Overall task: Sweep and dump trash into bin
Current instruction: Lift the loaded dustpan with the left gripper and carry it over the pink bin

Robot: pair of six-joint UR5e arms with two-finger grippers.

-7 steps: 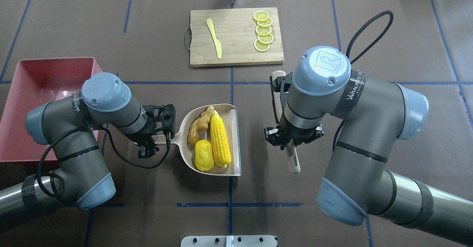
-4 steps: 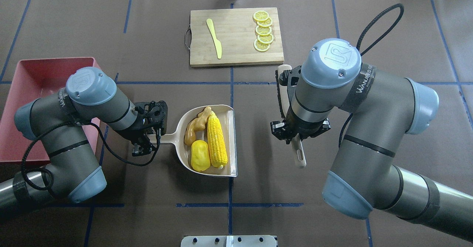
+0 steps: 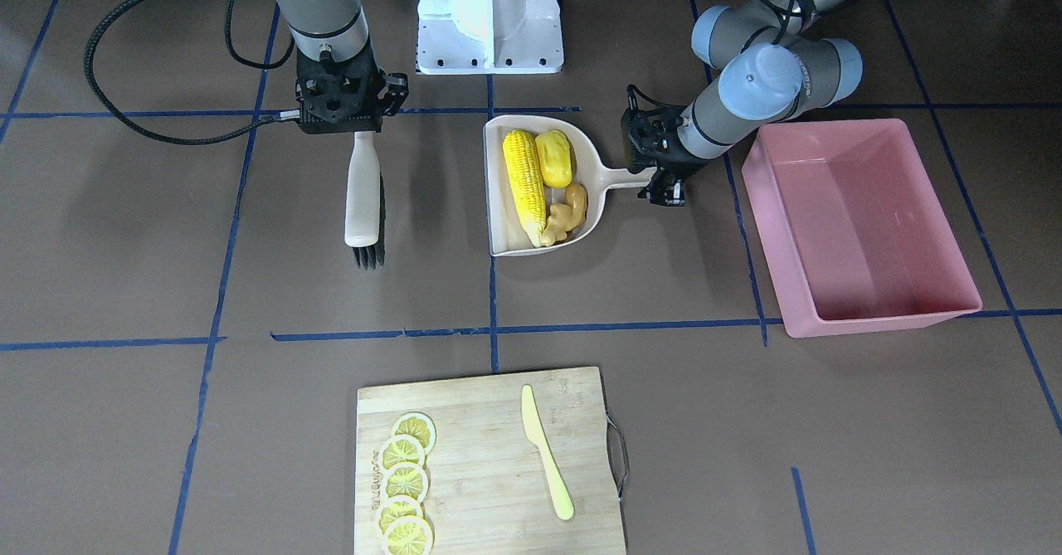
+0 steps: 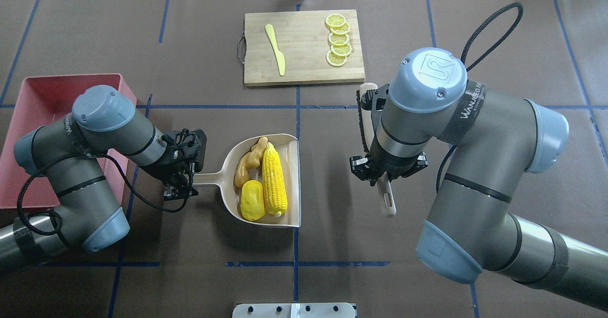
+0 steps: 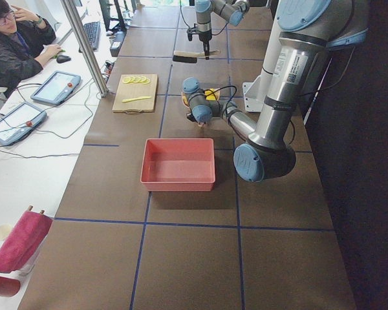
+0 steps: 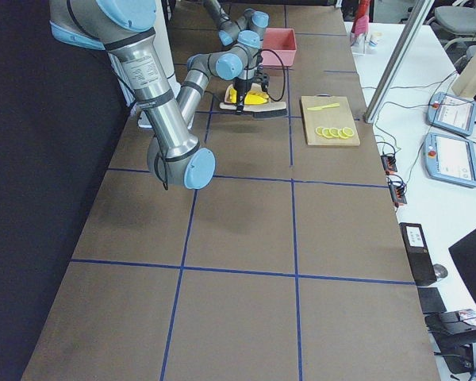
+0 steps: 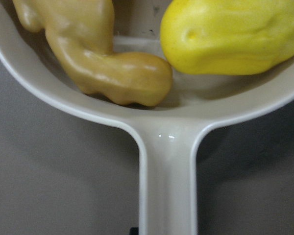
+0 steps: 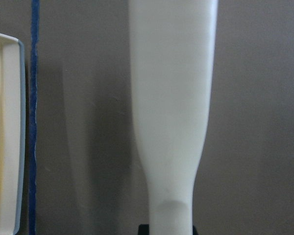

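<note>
Left gripper [image 4: 189, 181] is clamped down on the end of the dustpan [image 4: 293, 175] handle, with the fingers closed tight against it. In the left wrist view the handle runs straight down to the bottom edge. I can't tell whether the pan is resting on the table [image 4: 380, 270] or just off it. All three trash pieces are in the pan. The corn cob [image 4: 274, 181] lies lengthwise along the open-mouth side. The yellow oval lump [image 4: 252, 200] is just beside it, at the end nearer the robot. The ginger root [image 4: 249, 161] is at the far end, against the curved back wall, touching the cob near its tip. The bin [image 3: 863, 231] sits on the robot's left side, beyond the left arm's elbow and apart from the pan, with the trash not yet in it. Right gripper [image 4: 384, 178] is closed on the handle of the brush [image 3: 362, 186], gripping near the handle end. The brush head points away from the robot, with dark bristles at that far tip. The brush is well clear of the pan's mouth on the robot's right. Across the table there's a cutting board [image 4: 304, 66] with a row of lemon slices [image 4: 338, 40] and a pale yellow knife [image 4: 276, 49] on it, both untouched.
</note>
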